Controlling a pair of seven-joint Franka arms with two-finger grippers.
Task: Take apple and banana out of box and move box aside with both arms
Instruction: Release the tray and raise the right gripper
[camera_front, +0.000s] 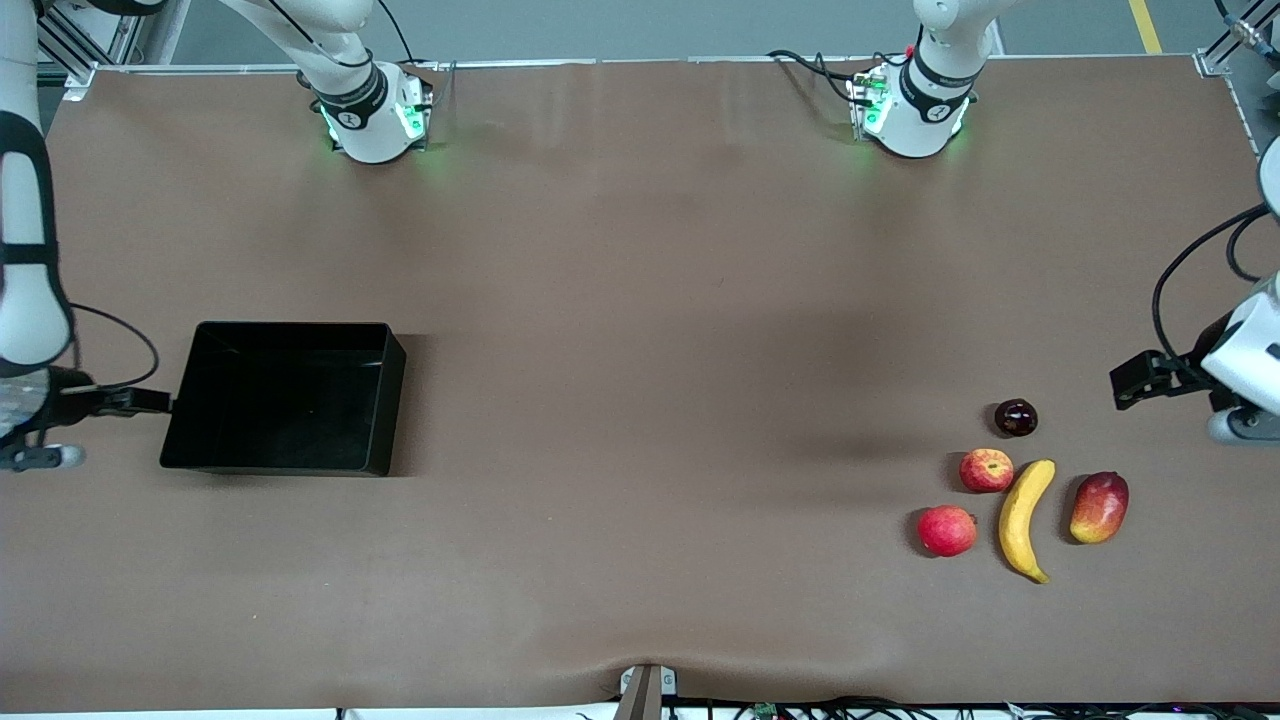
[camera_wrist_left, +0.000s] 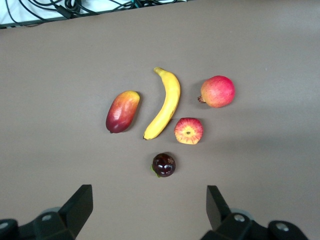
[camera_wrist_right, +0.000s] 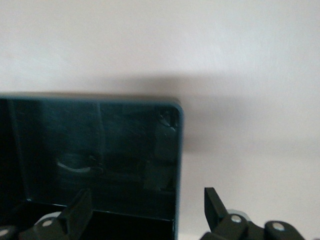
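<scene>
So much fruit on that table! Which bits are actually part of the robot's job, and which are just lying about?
Part of the job:
- apple
- banana
- box
- right gripper, open above the box wall
- left gripper, open over the fruit

Just lying about:
- mango
- pinkish-red fruit
- dark fruit

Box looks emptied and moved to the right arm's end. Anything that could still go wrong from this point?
1. The right gripper is moving open above the box wall; dipping as it pulls away could drag or tip the box.
2. The apple, banana and other fruits lie loose and close together; the round ones could roll if nudged.
3. The left gripper hangs open over the table beside that cluster, so a low pass may knock the dark fruit.
</scene>
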